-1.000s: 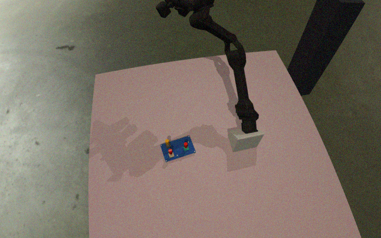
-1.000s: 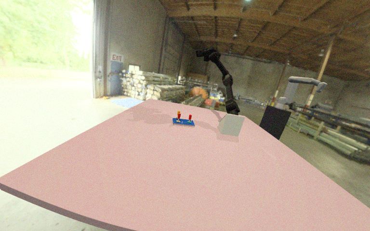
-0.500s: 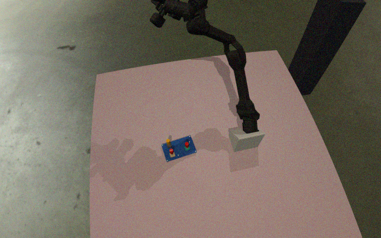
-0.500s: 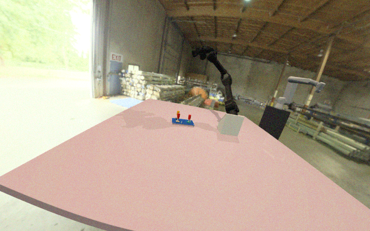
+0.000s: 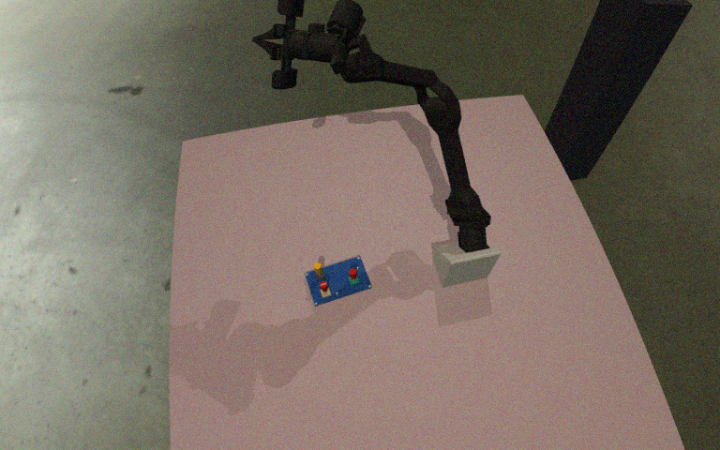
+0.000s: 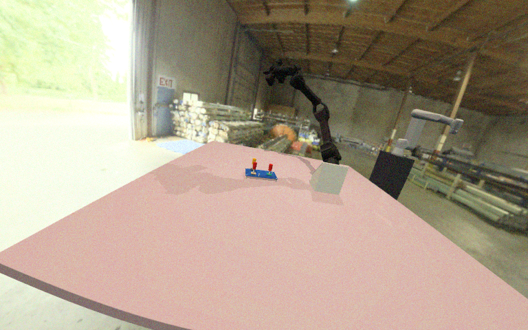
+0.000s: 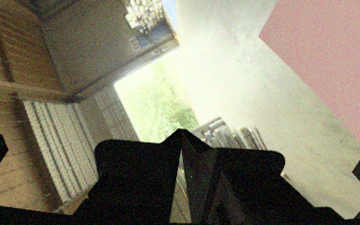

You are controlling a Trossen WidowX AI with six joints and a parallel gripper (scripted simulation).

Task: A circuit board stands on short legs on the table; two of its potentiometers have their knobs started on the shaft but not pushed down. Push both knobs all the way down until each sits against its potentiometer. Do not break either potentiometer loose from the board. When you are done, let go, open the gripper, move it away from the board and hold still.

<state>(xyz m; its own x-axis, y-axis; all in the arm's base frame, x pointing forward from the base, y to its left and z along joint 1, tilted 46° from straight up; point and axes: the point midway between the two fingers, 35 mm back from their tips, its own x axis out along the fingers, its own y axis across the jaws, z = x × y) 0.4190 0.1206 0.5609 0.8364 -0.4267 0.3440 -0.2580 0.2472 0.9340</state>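
Observation:
The blue circuit board (image 5: 339,287) (image 6: 261,174) stands on short legs on the table. A red knob (image 5: 323,286) (image 6: 254,165) stands over a pale base near one end. Another red knob (image 5: 352,273) (image 6: 270,166) stands over a green base toward the other end. A yellow-orange knob (image 5: 318,266) (image 6: 254,159) stands behind the first red one. Both red knobs stand upright above their bases. My gripper (image 5: 254,39) (image 6: 265,72) (image 7: 181,132) is shut and empty, high up and well away from the board, pointing sideways. The board is not in the wrist view.
The pink table (image 5: 254,212) (image 6: 233,240) (image 7: 323,52) carries a pale, slanted block (image 5: 467,267) (image 6: 330,179) at the arm's base. A dark column (image 5: 615,84) (image 6: 391,172) stands beyond the table's edge. The arm's shadow lies across the table beside the board.

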